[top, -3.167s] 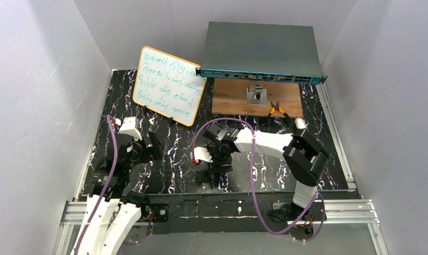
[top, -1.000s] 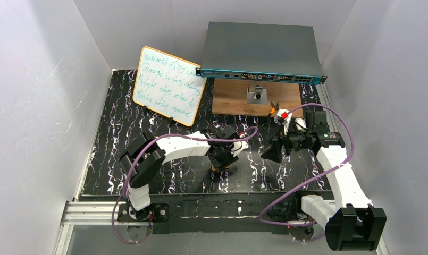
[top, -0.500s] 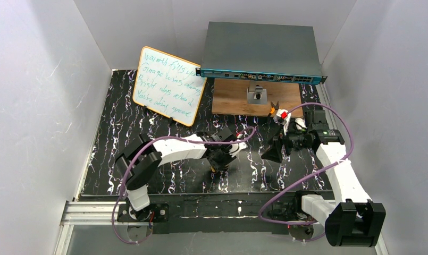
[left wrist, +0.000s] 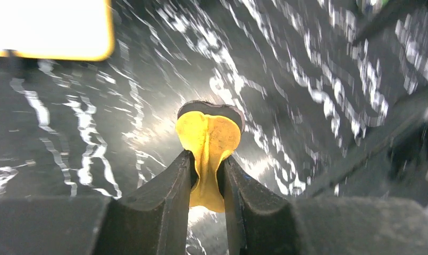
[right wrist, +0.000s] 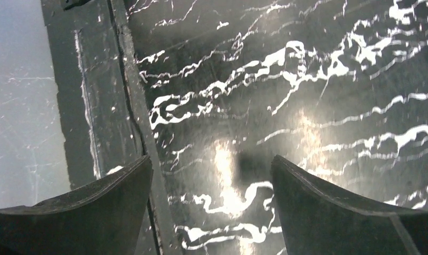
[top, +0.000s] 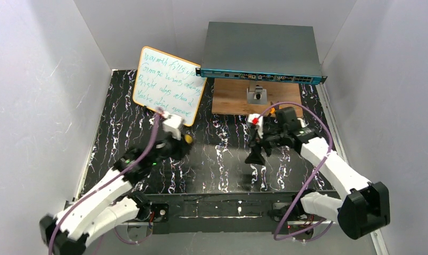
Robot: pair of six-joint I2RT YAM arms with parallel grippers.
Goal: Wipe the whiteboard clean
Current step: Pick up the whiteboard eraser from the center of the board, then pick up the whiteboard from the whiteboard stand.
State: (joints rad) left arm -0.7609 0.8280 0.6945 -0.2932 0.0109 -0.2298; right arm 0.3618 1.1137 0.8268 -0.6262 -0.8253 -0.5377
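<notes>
- The whiteboard [top: 168, 85] stood tilted at the far left of the black marbled counter [top: 222, 170], covered in green-blue handwriting, its right edge close to the grey network switch [top: 262, 50]
- The left gripper [left wrist: 206, 159] pinched a yellow eraser [left wrist: 209, 133] between its fingers, above the counter near the board's lower corner
- The right gripper [right wrist: 211, 175] hung with its fingers spread wide over mid-counter, in front of the wooden board [top: 233, 98]

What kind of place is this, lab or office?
Likely a lab robot test cell: plain white walls box in a black marbled table, with a rack network switch and whiteboard as props.
</notes>
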